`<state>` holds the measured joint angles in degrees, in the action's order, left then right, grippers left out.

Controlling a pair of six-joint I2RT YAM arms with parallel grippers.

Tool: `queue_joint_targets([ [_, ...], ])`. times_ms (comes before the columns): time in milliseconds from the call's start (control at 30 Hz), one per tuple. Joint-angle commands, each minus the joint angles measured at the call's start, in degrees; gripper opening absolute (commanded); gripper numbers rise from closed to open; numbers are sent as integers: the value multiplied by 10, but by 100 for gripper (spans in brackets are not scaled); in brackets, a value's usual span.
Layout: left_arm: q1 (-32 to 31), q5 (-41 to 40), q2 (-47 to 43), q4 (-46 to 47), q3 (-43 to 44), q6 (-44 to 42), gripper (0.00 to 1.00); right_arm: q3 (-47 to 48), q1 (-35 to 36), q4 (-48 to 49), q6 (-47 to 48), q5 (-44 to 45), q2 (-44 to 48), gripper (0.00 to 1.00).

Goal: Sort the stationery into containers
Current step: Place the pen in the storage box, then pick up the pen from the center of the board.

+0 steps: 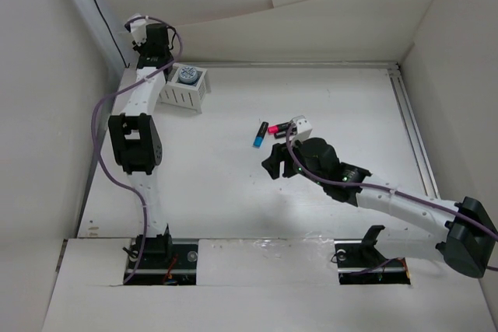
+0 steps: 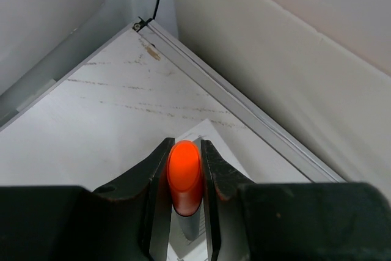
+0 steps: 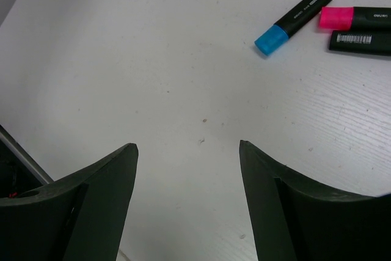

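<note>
A lab-style robot test cell: white table [image 1: 226, 200] boxed in by plain white panels [image 1: 350, 5], aluminium rail [image 1: 413, 134] alongside.

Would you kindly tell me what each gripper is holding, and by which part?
The left gripper pinches a marker by its orange end; the right gripper is open and holds nothing.

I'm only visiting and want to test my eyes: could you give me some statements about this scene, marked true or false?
1. The left gripper is shut on an orange-ended marker. True.
2. The right gripper grips the blue-ended marker. False: it is open, and that marker lies on the table ahead.
3. A grey-blue cylinder sits in the white basket. True.
4. The pink-ended marker lies in the basket. False: it lies on the table beside the blue-ended marker.
</note>
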<state>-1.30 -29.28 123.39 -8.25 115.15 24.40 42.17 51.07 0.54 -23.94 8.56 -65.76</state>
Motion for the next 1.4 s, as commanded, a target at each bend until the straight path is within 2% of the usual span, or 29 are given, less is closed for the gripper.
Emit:
queue_joint_targets([
  [0, 0, -16, -3, 34, 37, -20, 6, -2, 0, 33, 1, 9, -2, 73],
  [200, 0, -21, 2, 59, 10, -30, 11, -2, 0, 33, 1, 29, -19, 73],
  [333, 0, -26, 2, 64, -9, -37, 26, -2, -6, 33, 1, 34, -19, 73],
  [467, -6, -17, -11, 70, -31, -43, 35, -2, -6, 33, 1, 34, -19, 75],
  [667, -6, -17, -27, 61, -37, -30, 36, -2, -11, 33, 1, 52, -8, 75],
  [733, -12, 4, -54, 61, -48, -23, 28, -7, -17, 33, 1, 59, -3, 65],
  [767, -12, 11, -67, 68, -55, -9, 25, -7, -17, 33, 1, 64, -2, 49],
  [833, -24, 33, -118, 80, -86, 1, 23, -7, -29, 33, -12, 71, -2, 23],
  [900, -29, 59, -160, 109, -144, 34, 21, -7, -34, 33, -29, 79, -21, 3],
  [967, -34, 114, -233, 144, -205, 67, 21, 12, -40, 26, -43, 86, -38, 1],
  [1033, -52, 144, -278, 206, -307, 106, 21, 29, -40, 10, -54, 86, -67, 7],
  [1100, -90, 154, -339, 244, -363, 117, 23, 57, -40, -4, -63, 91, -87, 30],
  [1133, -106, 154, -355, 249, -415, 123, 23, 67, -40, -4, -63, 91, -108, 51],
  [1167, -122, 145, -391, 256, -445, 134, 23, 77, -40, -4, -63, 97, -122, 58],
  [1233, -155, 145, -429, 290, -537, 143, 23, 113, -40, -4, -68, 109, -174, 70],
  [1333, -161, 185, -509, 319, -623, 175, 23, 156, -46, -4, -68, 149, -239, 73],
  [1367, -161, 196, -530, 327, -679, 175, 23, 164, -46, -4, -75, 156, -254, 74],
])
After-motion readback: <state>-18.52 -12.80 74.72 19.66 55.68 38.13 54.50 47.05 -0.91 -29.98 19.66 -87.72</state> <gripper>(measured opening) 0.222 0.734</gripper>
